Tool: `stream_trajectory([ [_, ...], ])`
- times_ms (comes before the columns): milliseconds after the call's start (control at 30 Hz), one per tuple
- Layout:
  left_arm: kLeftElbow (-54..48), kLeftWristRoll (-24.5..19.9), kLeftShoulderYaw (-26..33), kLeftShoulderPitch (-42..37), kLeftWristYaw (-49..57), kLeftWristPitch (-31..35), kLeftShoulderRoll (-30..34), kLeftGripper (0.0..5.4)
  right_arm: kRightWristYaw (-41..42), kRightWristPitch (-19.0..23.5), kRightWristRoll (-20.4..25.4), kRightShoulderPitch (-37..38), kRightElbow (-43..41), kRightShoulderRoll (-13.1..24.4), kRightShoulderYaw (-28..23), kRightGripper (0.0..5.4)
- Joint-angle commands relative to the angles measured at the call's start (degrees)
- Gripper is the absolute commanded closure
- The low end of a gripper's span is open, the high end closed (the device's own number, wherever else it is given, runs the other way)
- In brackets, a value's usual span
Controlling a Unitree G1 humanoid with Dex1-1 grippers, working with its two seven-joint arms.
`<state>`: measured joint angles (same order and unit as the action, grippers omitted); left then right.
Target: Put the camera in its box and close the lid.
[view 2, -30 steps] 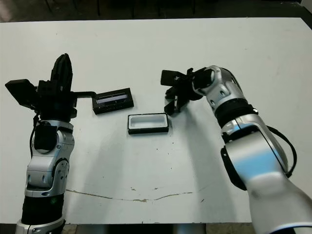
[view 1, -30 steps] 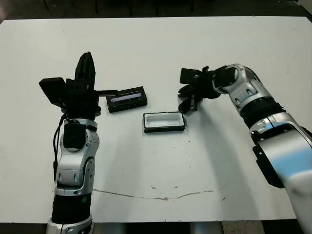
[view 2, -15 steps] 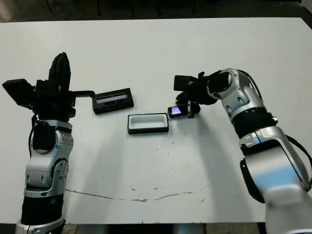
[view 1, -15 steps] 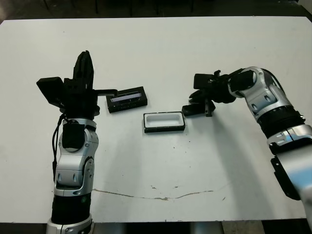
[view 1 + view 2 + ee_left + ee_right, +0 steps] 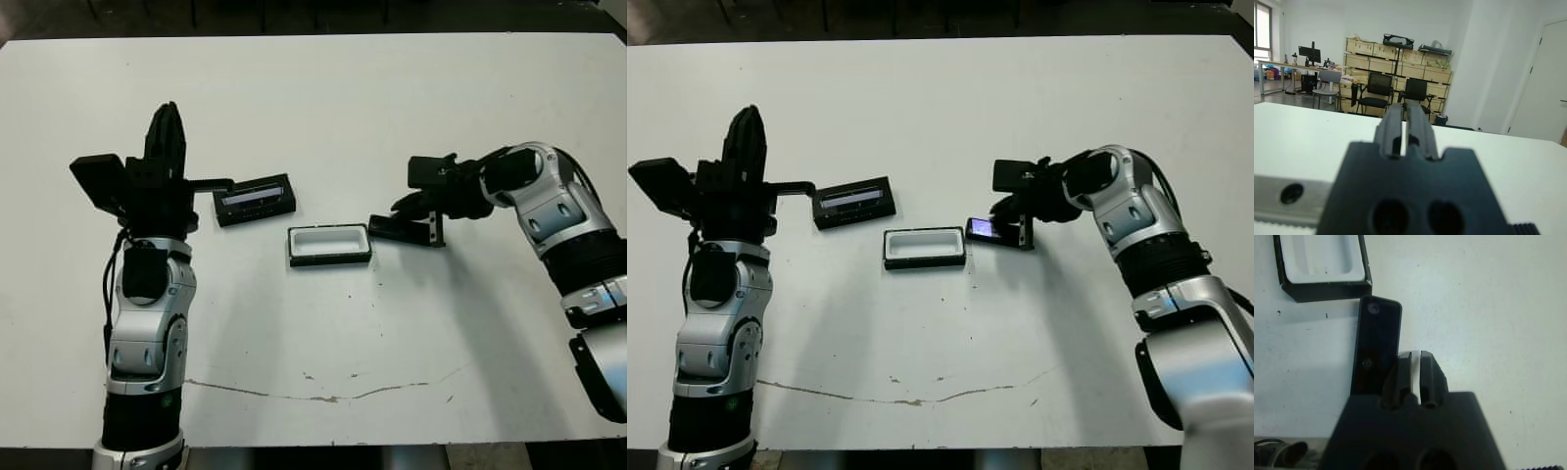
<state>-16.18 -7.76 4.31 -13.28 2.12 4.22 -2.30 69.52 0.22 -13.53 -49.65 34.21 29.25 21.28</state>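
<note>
Right pincer (image 5: 1415, 369), fingers pressed nearly together, sits beside the camera (image 5: 988, 230) without gripping it; left pincer (image 5: 1404, 125), likewise pressed together, points upward. White surface (image 5: 392, 323) bears a faint crack; the wrist view shows crates and chairs beyond. One camera, slim and black with a glossy face, lies just beside one white-lined box (image 5: 330, 244); one lid (image 5: 255, 199) lies nearby.

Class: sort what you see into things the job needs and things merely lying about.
Needed for the job: camera, box, lid.
Just lying about, in the room beyond the table: office chairs, wooden crates, monitor.
</note>
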Motion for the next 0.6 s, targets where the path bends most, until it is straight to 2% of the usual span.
stream_trajectory([
  [33, 0.4, 0.4, 0.2, 1.3, 0.0, 0.7, 0.6, 5.39, -0.5, -2.3, 0.9, 1.6, 2.0, 1.5, -0.9, 5.40],
  [300, -0.2, -0.2, 0.5, 1.5, -0.2, 1.3, 0.7, 5.39, -3.3, -4.1, 0.8, 1.3, 7.1, 3.6, -2.8, 5.40],
  [600, -0.2, -0.1, 0.7, 1.4, -0.3, 1.3, 1.0, 5.39, -3.7, 0.3, 1.9, 2.9, 3.7, 6.4, -4.7, 5.40],
])
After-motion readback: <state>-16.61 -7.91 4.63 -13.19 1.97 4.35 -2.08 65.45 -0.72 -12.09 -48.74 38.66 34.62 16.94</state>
